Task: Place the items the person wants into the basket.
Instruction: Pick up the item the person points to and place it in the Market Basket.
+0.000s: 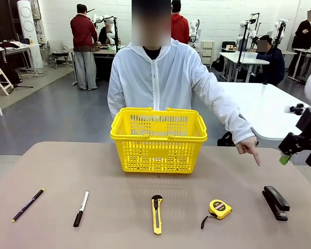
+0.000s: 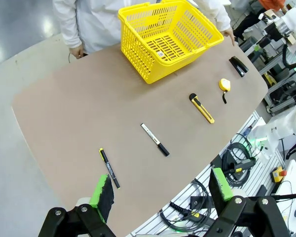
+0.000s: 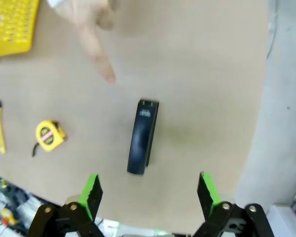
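Note:
The yellow lattice basket [image 1: 158, 138] stands at the table's middle, in front of the person in the white jacket [image 1: 160, 78]. Along the near edge lie the thin black pen [image 1: 27, 205] at the left and the round yellow tape measure [image 1: 220, 208] right of centre. The person's hand [image 1: 249, 148] points a finger down at the table's right part, between the tape measure and a black stapler [image 1: 276, 203]. My right gripper [image 3: 149, 195] hangs open above the stapler [image 3: 142, 137], with the tape measure [image 3: 50, 135] off to one side. My left gripper [image 2: 160, 192] is open, high up and back from the pen [image 2: 109, 168].
A white-and-black marker [image 1: 81, 208] lies right of the pen, and a long yellow utility knife [image 1: 156, 213] lies in front of the basket. Cables and equipment [image 2: 237, 163] sit below the table's near edge. Other people and tables stand far behind.

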Robot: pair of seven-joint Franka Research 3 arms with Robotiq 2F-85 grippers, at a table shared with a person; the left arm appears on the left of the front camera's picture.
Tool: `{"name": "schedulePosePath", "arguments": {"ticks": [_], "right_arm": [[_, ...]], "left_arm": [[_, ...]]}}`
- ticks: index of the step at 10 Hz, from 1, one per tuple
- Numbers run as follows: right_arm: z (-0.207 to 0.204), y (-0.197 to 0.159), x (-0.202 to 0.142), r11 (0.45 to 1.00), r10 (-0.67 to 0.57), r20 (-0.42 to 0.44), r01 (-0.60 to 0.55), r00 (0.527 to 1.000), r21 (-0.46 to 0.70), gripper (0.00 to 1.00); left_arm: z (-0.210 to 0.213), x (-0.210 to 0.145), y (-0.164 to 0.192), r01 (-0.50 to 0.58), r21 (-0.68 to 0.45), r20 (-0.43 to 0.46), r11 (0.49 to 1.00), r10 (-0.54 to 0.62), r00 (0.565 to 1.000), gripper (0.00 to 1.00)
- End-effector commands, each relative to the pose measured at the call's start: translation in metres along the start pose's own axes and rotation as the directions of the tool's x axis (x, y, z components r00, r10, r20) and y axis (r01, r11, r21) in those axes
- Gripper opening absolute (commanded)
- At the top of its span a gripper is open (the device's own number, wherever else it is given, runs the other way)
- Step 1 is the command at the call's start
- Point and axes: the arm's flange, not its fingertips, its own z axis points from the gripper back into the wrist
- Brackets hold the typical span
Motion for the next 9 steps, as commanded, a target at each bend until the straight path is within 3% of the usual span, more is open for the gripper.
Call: {"name": "schedulePosePath", "arguments": {"ticks": [1, 3, 4, 9], "right_arm": [[-0.024, 0.015, 0.009, 0.999, -0.033, 0.007, 0.033, 0.999, -0.037, 1.0], [-0.031, 0.026, 0.01, 0.998, -0.062, 0.028, 0.062, 0.998, -0.002, 1.0], [-0.026, 0.014, 0.012, 1.0, -0.015, 0.002, 0.015, 1.0, -0.021, 1.0], [-0.029, 0.017, 0.014, 0.999, -0.028, 0.006, 0.028, 1.0, -0.021, 1.0]], "left_arm": [[0.002, 0.001, 0.001, 0.012, -0.011, 0.001, 1.0, -0.012, 1.0, 1.0], [0.002, 0.001, 0.001, 0.012, -0.011, 0.001, 1.0, -0.012, 1.0, 1.0], [0.002, 0.001, 0.001, 0.012, -0.011, 0.001, 1.0, -0.012, 1.0, 1.0], [0.002, 0.001, 0.001, 0.012, -0.011, 0.001, 1.0, -0.012, 1.0, 1.0]]}}
